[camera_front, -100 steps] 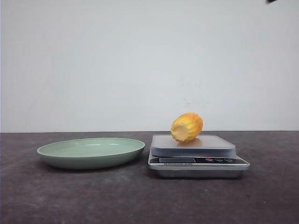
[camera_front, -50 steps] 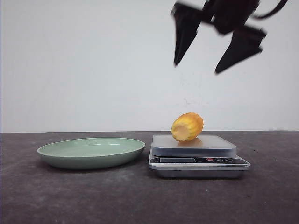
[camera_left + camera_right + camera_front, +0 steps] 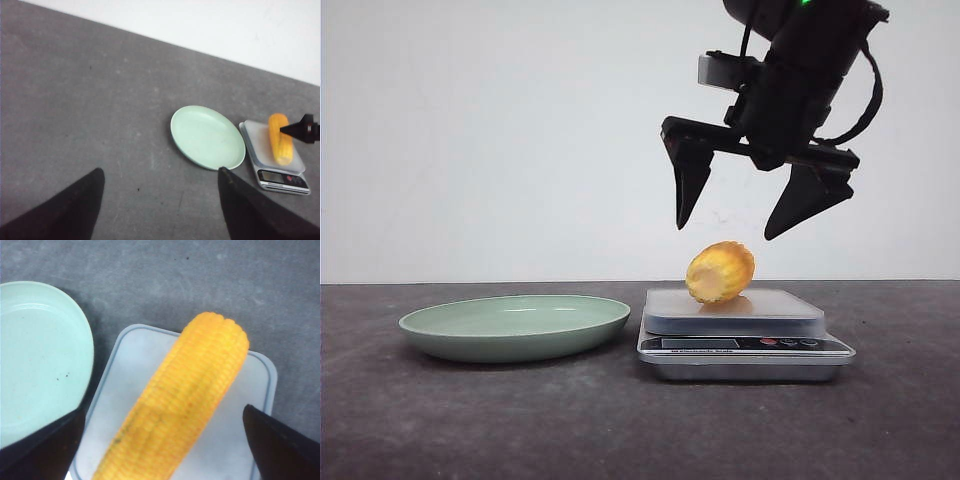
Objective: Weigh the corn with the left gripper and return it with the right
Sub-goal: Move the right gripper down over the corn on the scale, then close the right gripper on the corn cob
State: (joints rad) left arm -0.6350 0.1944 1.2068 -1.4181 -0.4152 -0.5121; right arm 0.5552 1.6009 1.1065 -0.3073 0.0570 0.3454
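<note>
Corn (image 3: 720,272) lies on the platform of the scale (image 3: 743,330), beside the green plate (image 3: 515,326). We see our right gripper (image 3: 731,217) just above it, jaws wide apart; our left gripper (image 3: 160,180), well apart, is spread too.
</note>
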